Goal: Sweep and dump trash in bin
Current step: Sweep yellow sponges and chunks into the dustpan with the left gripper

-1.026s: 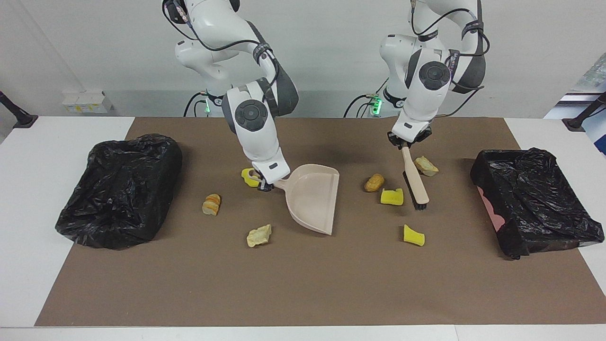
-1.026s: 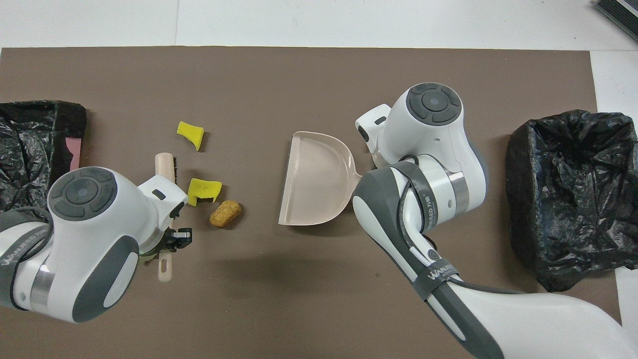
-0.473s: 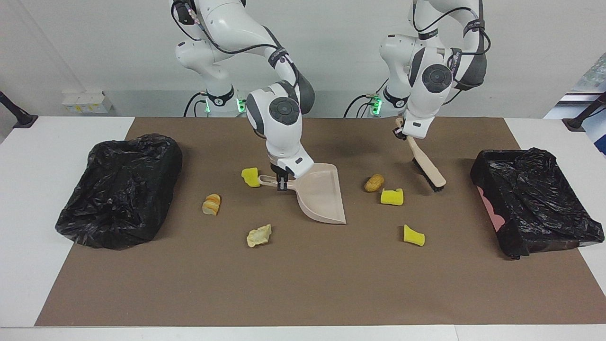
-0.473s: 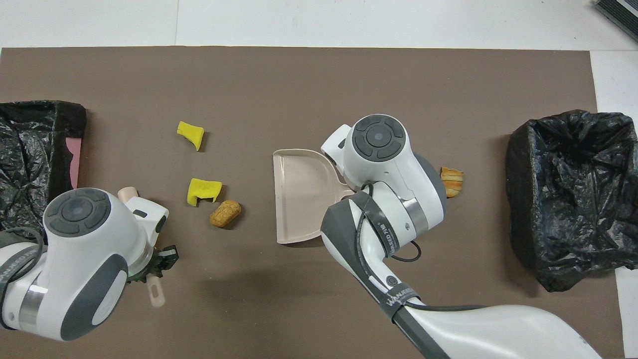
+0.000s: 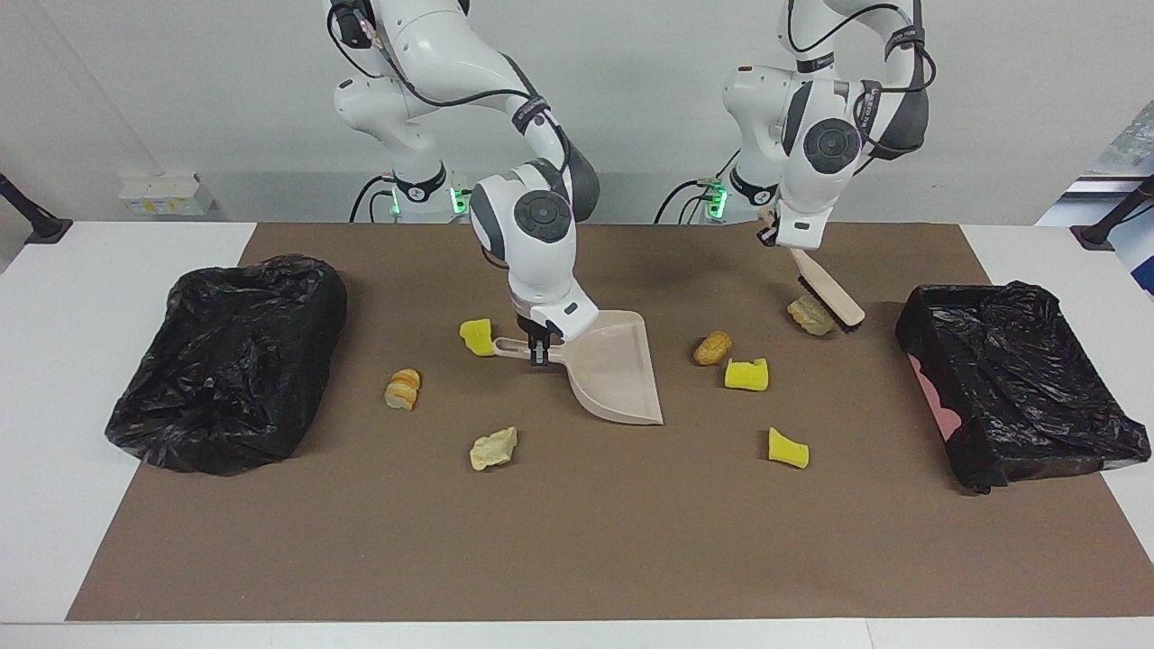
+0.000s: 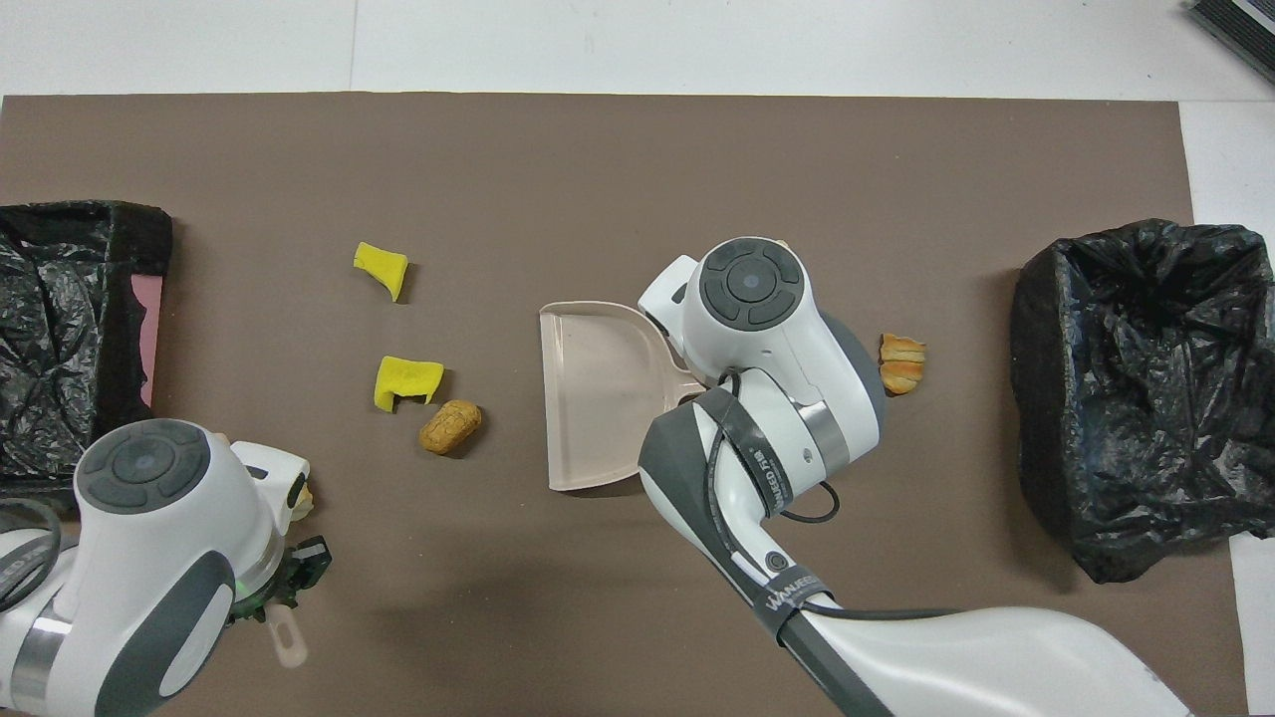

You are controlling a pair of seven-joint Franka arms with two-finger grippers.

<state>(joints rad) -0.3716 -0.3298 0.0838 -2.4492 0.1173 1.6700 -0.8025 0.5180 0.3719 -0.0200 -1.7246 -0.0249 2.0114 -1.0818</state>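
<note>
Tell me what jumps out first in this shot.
Two white arms, each holding a tool: the right end effector is shut on the beige dustpan mid-mat, the left end effector on the brush beside a tan lump. Yellow and tan trash dots the brown mat, with a black-lined bin at each end.

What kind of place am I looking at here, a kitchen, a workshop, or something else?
Probably a robotics lab set up for a cleaning test: two arms bolted at a white table with a brown mat, staged trash bits like a yellow sponge chunk, and black-bagged bins.
</note>
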